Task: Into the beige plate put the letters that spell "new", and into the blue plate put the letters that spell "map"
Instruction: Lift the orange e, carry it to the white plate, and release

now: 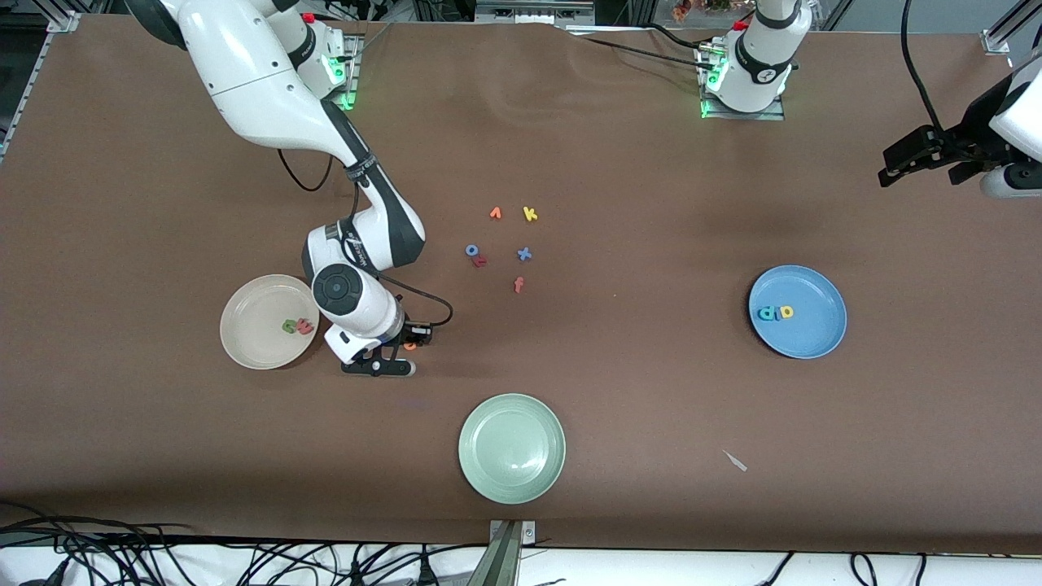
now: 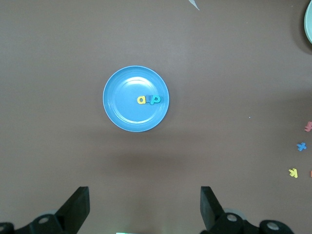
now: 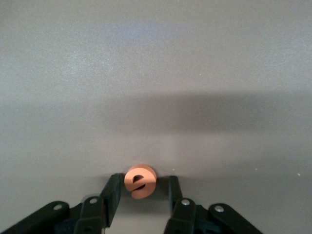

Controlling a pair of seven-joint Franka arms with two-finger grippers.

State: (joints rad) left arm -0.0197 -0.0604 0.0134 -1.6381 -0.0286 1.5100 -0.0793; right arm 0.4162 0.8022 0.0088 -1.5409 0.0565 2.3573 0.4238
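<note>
Straddling the orange e (image 3: 140, 181) beside the beige plate (image 1: 244, 334), right hand (image 1: 404, 348) prepares to grip; left hand (image 2: 144, 207), unclenched, waits above the table's edge.

The table (image 1: 619, 146) is plain brown. At left sits a cream-beige plate (image 1: 248, 342) with a green letter (image 1: 289, 326) and a salmon-red one (image 1: 305, 327); at right a sky-blue plate (image 1: 814, 334) with teal (image 1: 766, 312) and yellow (image 1: 785, 312) letters. Bottom centre — a pale green plate (image 1: 511, 448). An orange e (image 3: 140, 181) shows between black fingers (image 3: 113, 195).
</note>
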